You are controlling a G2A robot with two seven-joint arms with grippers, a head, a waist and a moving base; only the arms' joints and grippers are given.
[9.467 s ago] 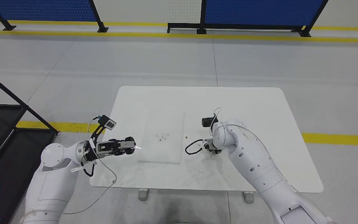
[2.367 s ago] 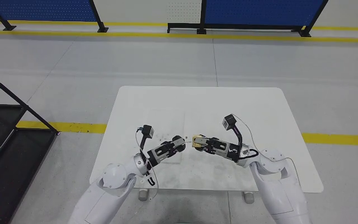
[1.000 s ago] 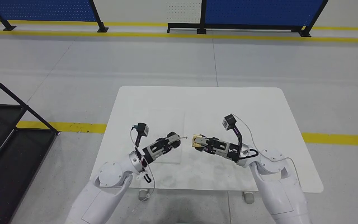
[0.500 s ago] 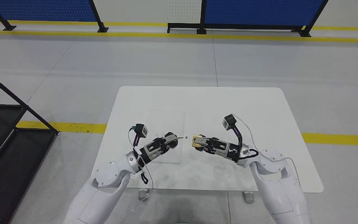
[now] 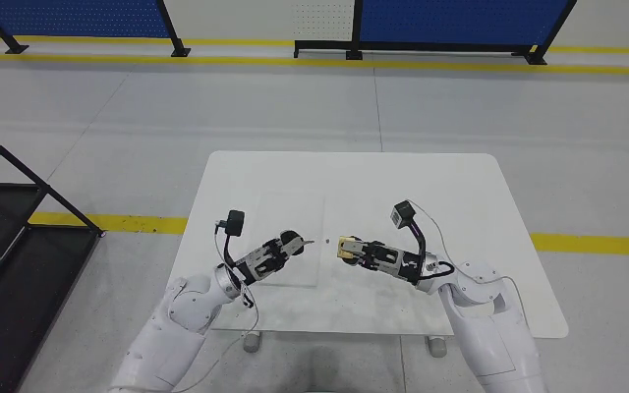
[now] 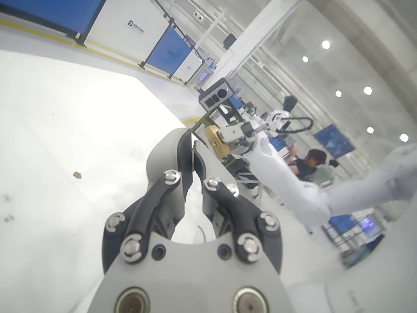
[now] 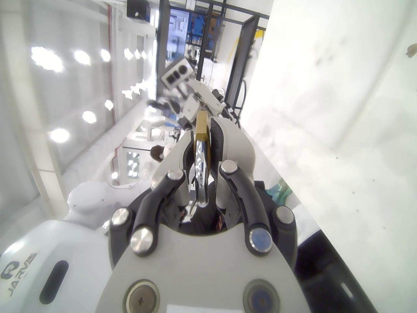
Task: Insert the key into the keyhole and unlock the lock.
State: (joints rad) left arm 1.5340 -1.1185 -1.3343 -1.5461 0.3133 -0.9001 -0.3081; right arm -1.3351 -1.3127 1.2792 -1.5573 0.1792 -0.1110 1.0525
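Note:
My right gripper (image 5: 356,250) is shut on the brass padlock (image 5: 345,247) and holds it above the middle of the table, the brass body pointing toward the other arm. The right wrist view has the brass body (image 7: 201,124) and silver shackle (image 7: 199,168) clamped between the fingers. Left of the lock, my left gripper (image 5: 293,241) is shut on the small key (image 5: 309,241), whose tip points at the lock across a short gap. From the left wrist view, the shut fingers (image 6: 182,151) face the padlock (image 6: 215,139) farther off.
The white table (image 5: 442,187) carries a pale rectangular mat (image 5: 285,211) under the left gripper. A small brown speck (image 6: 77,174) lies on the table. A black rack (image 5: 25,236) stands off the table's left side.
The left arm has drawn back to the left, and the gap between the key tip and the padlock has widened. The right arm and padlock have stayed still.

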